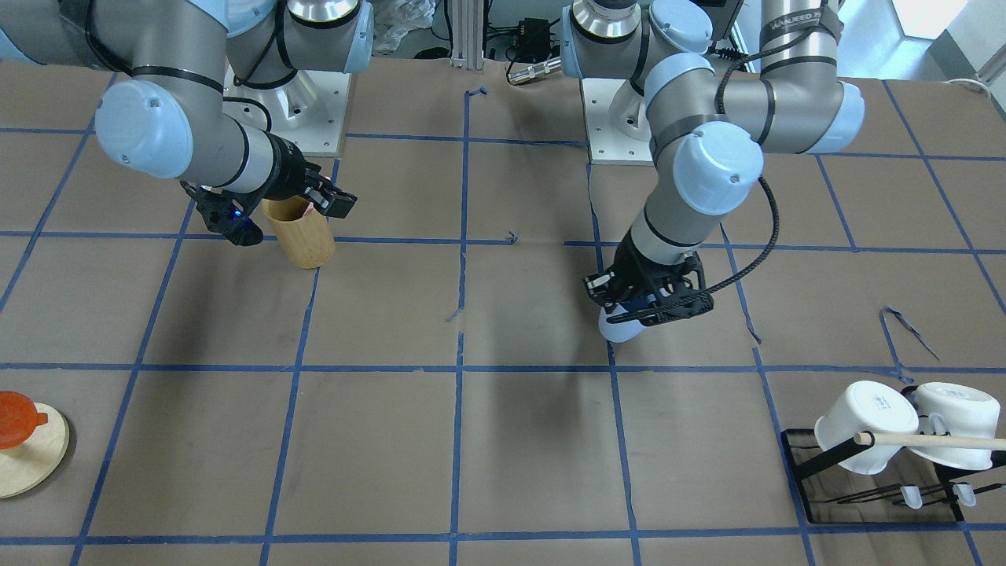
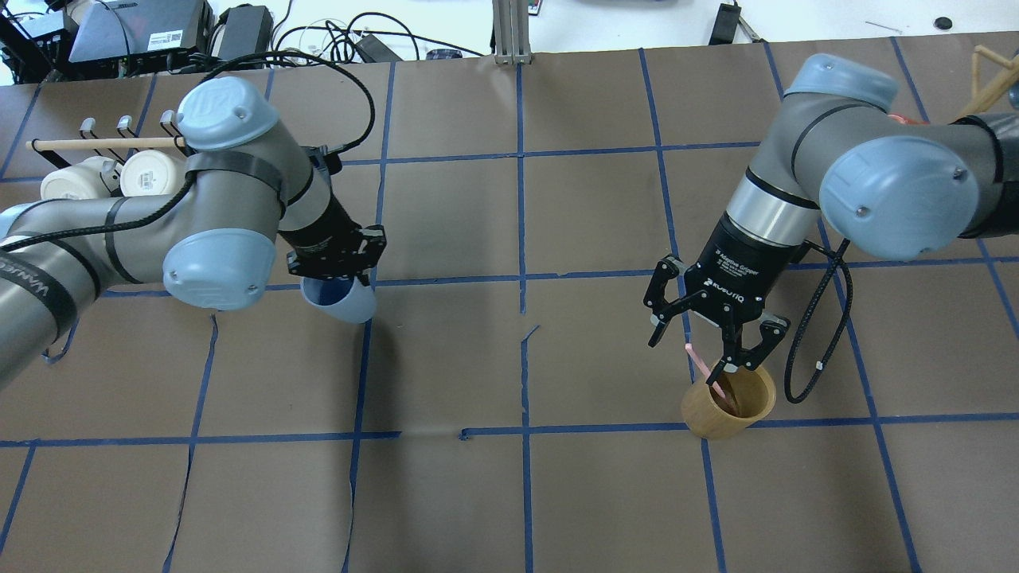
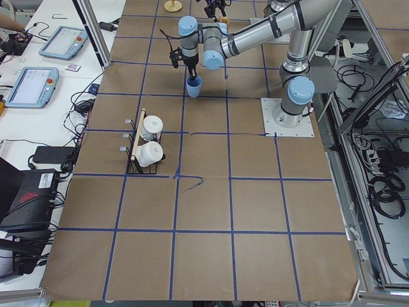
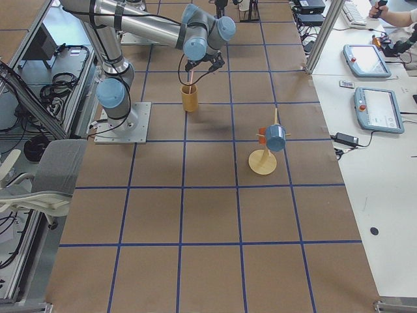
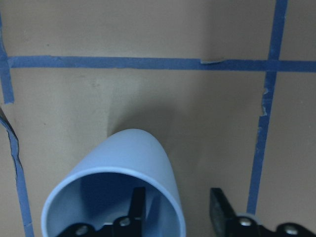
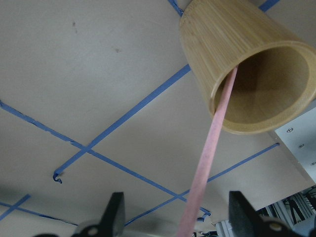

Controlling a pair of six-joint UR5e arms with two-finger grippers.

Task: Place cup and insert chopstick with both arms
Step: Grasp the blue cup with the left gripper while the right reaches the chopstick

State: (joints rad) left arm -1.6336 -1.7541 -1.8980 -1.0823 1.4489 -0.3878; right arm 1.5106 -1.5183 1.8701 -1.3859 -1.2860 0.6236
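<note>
1. The right end effector [image 6: 177, 215] is hanging just above the mouth of the tan, ribbed bamboo cup [image 6: 222, 44]. Its fingers are spread wide, released and grasping nothing.
2. The thin pink chopstick [image 6: 213, 143] is standing with its lower end inside the bamboo cup and leaning on the rim. Its long axis is slanting up and out of the cup toward the right end effector. The upper end is lying between the spread fingers and, in the wrist view, appears to be touching neither.
3. Judgement: the right arm is much the nearer to the chopstick. Any lift-off needs to run clear of the slanted shaft, or the shaft may be knocked out.
4. The left end effector [image 2: 337, 269] is clenching the wall of the light blue plastic cup [image 2: 341, 302], one finger inside and one outside. The cup is tilted beneath it, mouth toward the wrist, over the brown paper-covered desk [image 2: 509, 493] and well apart from the bamboo cup. Whether its base is touching the desk cannot be told.
5. The chopstick is showing straight, slender and evenly pale pink. The blue cup is showing smooth, tapered and empty.
</note>
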